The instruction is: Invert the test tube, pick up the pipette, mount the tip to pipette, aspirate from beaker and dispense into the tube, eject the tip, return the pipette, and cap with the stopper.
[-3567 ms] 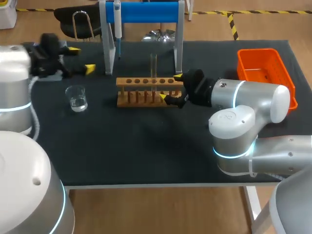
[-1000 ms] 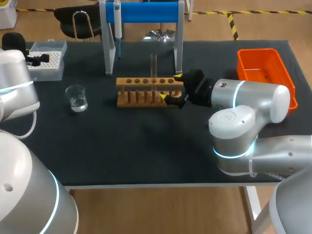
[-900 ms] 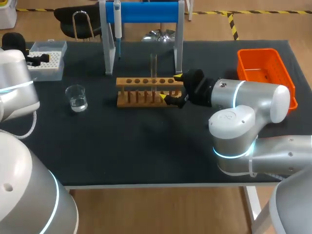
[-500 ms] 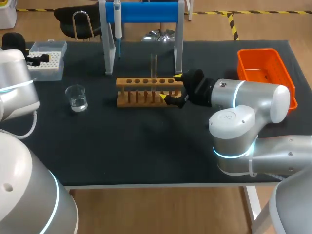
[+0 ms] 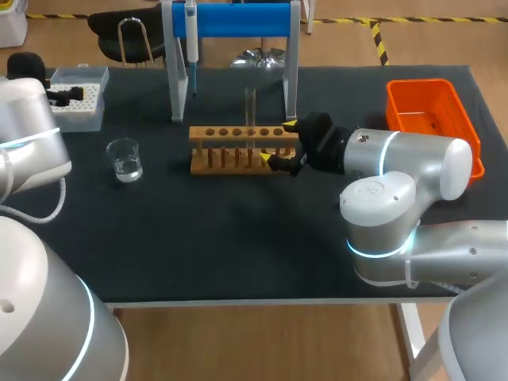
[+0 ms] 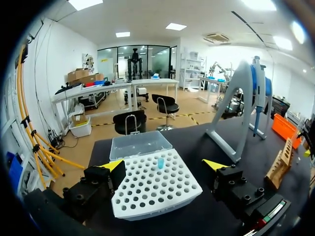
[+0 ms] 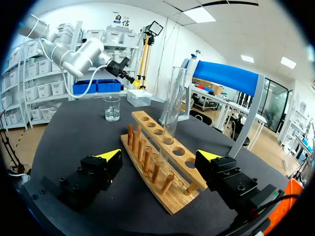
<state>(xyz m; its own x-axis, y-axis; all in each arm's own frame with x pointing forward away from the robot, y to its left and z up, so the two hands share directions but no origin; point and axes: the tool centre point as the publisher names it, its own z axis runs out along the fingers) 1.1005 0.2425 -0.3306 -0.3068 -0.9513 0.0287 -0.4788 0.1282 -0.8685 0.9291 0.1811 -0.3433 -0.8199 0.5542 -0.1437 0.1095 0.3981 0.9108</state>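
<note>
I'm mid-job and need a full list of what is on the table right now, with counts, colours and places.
test tube rack: one, wooden, middle of the table
test tube: one, clear, upright in the rack
pipette: one, white and blue, hanging on the stand
stand: one, grey with a blue bar, behind the rack
beaker: one, clear, some liquid in it, left of the rack
tip box: one, white, back left corner
tip: one, blue, in the tip box
bin: one, orange, right edge
table: one, black top
left gripper: open, over the tip box
right gripper: open, fingers on either side of the rack's right end
</note>
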